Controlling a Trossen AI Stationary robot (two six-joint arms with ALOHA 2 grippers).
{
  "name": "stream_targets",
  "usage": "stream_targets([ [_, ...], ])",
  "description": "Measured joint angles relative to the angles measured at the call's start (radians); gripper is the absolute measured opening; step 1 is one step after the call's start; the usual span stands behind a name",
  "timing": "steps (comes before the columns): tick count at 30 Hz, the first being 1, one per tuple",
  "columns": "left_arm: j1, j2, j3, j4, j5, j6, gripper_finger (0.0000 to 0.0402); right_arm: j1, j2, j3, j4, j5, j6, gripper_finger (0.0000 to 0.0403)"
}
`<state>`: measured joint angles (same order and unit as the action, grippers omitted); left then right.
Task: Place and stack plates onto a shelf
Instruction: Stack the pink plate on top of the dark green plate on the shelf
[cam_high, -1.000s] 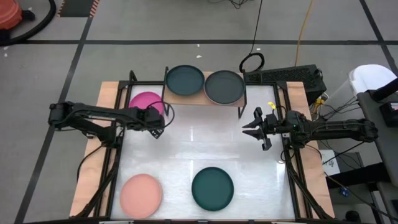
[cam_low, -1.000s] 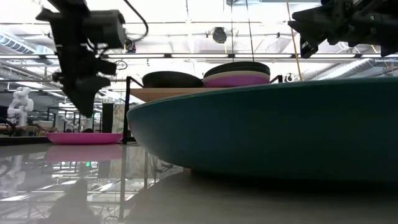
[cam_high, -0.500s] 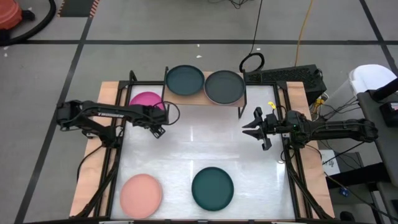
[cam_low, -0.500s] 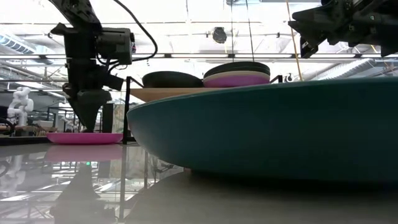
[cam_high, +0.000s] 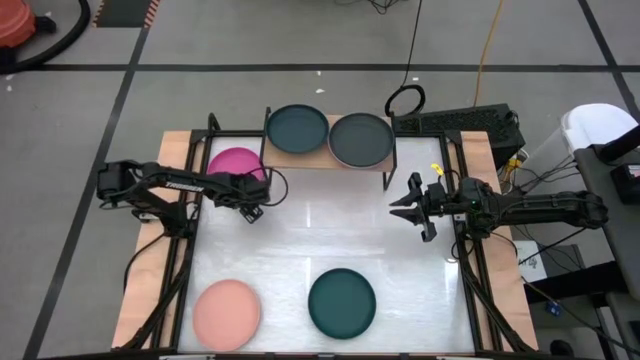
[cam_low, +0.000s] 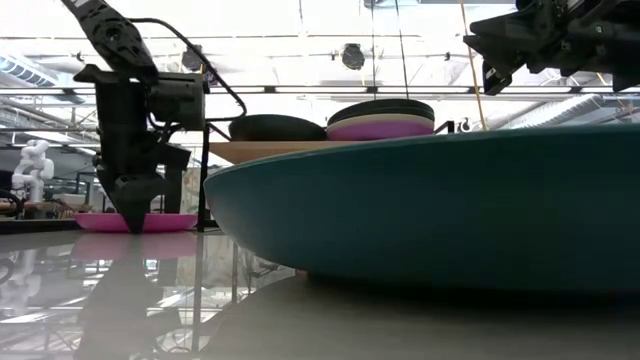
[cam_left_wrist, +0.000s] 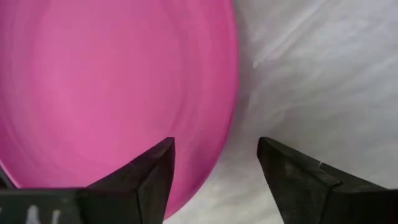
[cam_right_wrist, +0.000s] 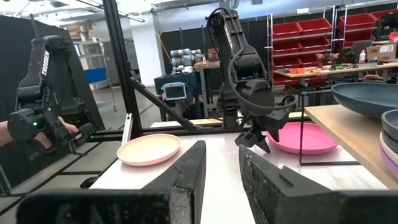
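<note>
A magenta plate (cam_high: 232, 160) lies flat on the table's far left, beside the shelf (cam_high: 327, 153). My left gripper (cam_high: 252, 203) is open and low at the plate's near-right rim. In the left wrist view one finger (cam_left_wrist: 146, 177) stands over the plate (cam_left_wrist: 112, 81) and the other over the bare table. On the shelf rest a dark teal plate (cam_high: 297, 128) and a stack topped by a charcoal plate (cam_high: 360, 140). A salmon plate (cam_high: 227, 312) and a second teal plate (cam_high: 342, 303) lie near the near edge. My right gripper (cam_high: 400, 207) hovers open at the table's right. My left gripper comes from above, pointing down, with its fingers either side of the magenta plate's near-right rim (cam_left_wrist: 231, 124). The plate lies flat on the table. I cannot tell whether either finger touches it.
In the low view the shelf's stack (cam_low: 380, 125) shows charcoal over beige over purple. Black frame rails (cam_high: 188, 250) run along the table's left and right sides. The middle of the white table top (cam_high: 320, 230) is bare. A person's hand (cam_right_wrist: 12, 134) shows beyond the table.
My left gripper has come down from well above the table to the magenta plate's rim, staying open. The plates and my right arm have kept still.
</note>
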<state>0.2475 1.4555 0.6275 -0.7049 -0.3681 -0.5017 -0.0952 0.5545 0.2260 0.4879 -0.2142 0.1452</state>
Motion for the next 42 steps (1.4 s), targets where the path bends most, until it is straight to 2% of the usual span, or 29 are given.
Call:
stream_targets([
  [2, 0.0, 0.001, -0.004, 0.004, 0.002, -0.003, 0.0227, 0.0, 0.0, 0.0, -0.002, 0.0, 0.002, 0.0078],
  [4, -0.001, 0.001, -0.005, 0.008, 0.013, -0.016, 0.0195, 0.0, 0.0, 0.0, -0.002, 0.0, 0.009, 0.0078],
  [10, -0.002, 0.003, -0.005, 0.019, 0.069, -0.02, 0.0042, 0.0, 0.0, 0.0, 0.0, 0.001, 0.02, 0.0078],
  [12, -0.001, 0.0, 0.0, 0.008, 0.053, -0.037, 0.0017, 0.0, 0.0, 0.0, 0.001, 0.001, 0.036, 0.0078],
  [17, -0.041, -0.041, 0.051, -0.068, 0.099, -0.063, 0.001, 0.0, 0.0, 0.0, 0.0, 0.0, 0.103, 0.0078],
  [26, -0.132, -0.191, 0.302, -0.332, 0.082, -0.174, 0.001, 0.025, 0.0, 0.0, 0.001, 0.0, 0.098, 0.0078],
  [31, -0.185, -0.249, 0.474, -0.44, -0.032, -0.198, 0.001, 0.026, 0.0, 0.0, 0.002, 0.0, 0.094, 0.0078],
  [35, -0.188, -0.251, 0.635, -0.592, -0.218, -0.241, 0.001, 0.026, 0.0, 0.0, 0.008, 0.001, 0.088, 0.0078],
  [38, -0.163, -0.25, 0.735, -0.537, -0.324, -0.149, 0.001, 0.026, 0.0, 0.0, 0.01, 0.001, 0.078, 0.0078],
  [42, -0.114, -0.214, 0.808, -0.283, -0.328, 0.213, 0.001, 0.025, 0.0, 0.0, 0.016, 0.003, 0.054, 0.0078],
])
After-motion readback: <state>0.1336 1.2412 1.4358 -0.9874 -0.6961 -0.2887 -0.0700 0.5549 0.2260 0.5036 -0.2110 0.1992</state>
